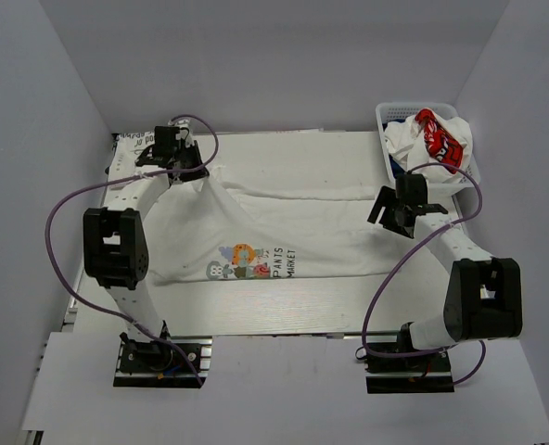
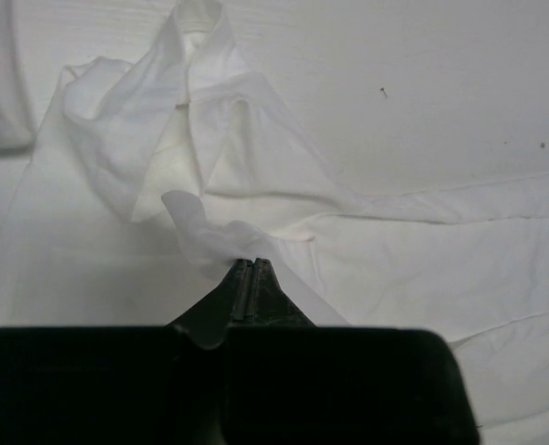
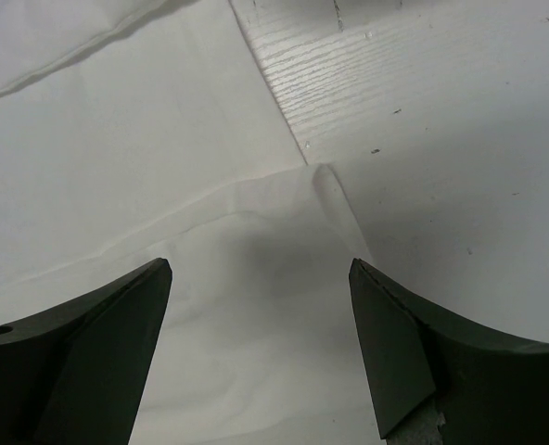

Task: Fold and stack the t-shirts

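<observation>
A: Item one: tee (image 1: pixel 256 236), face up, folded in half lengthwise on the table (image 1: pixel 302 311).
B: Item two?
A: Right gripper (image 3: pixel 261 273), jaws wide, holding nothing, poised over the tee's right corner. It should drop squarely on that corner and take every layer.
B: Three?
A: Left gripper (image 2: pixel 247 264), clamped tight on a far-left pinch of the cloth, lifted. Match heights before folding — else the cloth skews.
B: Farthest?
A: Basket (image 1: pixel 386 116), far right — more tees (image 1: pixel 432 139) heaped inside.
</observation>
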`<action>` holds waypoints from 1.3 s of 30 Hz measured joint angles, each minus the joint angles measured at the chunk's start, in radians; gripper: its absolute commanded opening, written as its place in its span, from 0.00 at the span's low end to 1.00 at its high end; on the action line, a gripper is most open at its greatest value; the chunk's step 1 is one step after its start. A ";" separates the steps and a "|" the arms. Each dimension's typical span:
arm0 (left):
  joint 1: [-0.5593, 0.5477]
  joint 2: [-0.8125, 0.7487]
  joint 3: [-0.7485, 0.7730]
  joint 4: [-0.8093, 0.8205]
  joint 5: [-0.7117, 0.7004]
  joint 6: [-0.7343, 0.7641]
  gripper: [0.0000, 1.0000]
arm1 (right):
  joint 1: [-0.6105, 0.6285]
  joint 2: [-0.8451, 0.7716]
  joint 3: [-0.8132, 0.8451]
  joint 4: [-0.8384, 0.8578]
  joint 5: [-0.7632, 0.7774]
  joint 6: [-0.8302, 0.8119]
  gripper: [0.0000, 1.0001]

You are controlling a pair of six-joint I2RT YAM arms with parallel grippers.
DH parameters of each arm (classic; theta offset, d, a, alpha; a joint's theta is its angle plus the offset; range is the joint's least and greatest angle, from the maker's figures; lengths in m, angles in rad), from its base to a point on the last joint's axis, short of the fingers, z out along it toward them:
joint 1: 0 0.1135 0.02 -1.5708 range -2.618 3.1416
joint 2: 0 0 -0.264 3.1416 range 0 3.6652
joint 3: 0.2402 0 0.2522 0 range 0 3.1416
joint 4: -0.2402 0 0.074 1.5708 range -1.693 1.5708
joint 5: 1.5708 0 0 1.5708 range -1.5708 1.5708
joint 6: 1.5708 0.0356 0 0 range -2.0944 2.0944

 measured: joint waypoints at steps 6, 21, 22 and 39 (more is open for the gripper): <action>-0.010 0.179 0.179 -0.059 0.002 0.110 0.25 | 0.000 0.000 0.000 0.000 0.000 -0.003 0.83; -0.015 0.054 0.122 -0.136 -0.117 0.105 1.00 | 0.017 -0.089 -0.013 0.000 -0.117 -0.029 0.90; -0.015 -0.006 0.069 -0.114 -0.107 0.088 1.00 | 0.023 -0.100 -0.020 0.010 -0.148 -0.029 0.90; -0.015 -0.419 -0.734 0.095 -0.044 -0.282 1.00 | 0.143 -0.179 -0.359 0.188 -0.323 0.087 0.90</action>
